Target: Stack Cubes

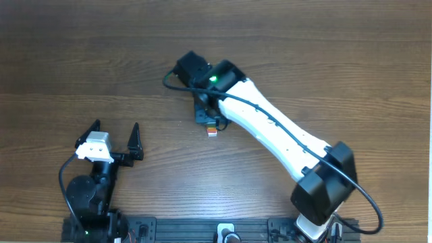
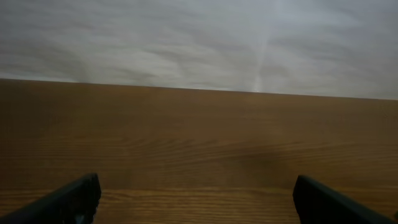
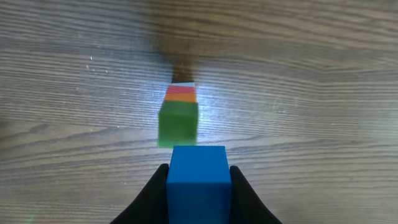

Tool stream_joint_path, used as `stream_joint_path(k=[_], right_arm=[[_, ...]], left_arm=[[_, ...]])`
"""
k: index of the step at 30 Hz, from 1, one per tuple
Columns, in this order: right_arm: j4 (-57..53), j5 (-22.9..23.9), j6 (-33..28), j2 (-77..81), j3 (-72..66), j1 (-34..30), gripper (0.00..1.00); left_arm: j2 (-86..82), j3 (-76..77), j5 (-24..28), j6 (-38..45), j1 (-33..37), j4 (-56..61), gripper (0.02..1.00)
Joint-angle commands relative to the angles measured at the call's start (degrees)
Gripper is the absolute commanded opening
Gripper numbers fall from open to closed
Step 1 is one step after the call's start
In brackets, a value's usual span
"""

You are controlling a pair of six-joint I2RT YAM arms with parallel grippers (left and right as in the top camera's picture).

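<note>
The left gripper (image 1: 116, 128) sits near the table's (image 1: 54, 67) left front, jaws spread wide and empty, with bare wood all round. Mid-table, the right gripper (image 3: 198, 193) clamps a blue cube (image 3: 198, 168) close by a stack (image 3: 178, 115), green on top, then orange and red.

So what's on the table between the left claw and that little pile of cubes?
Nothing. In the top view, the wooden table is bare between the open left gripper and the stack of cubes.

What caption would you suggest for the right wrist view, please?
Right gripper holds a blue cube near a green-topped cube stack on the wooden table.
</note>
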Motion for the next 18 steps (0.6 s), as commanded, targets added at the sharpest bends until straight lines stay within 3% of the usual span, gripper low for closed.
stream_joint_path(k=[1,18], right_arm=[[0.7,0.1,3.5,0.9,1.7,1.6,0.139],[2.3,-0.5,4.0,3.8,1.7,1.8,0.137]], left_arm=[[-0.5,-0.3,0.5,1.0,0.3,0.1,1.0],[-0.5,-0.3,0.5,1.0,0.3,0.1,1.0]])
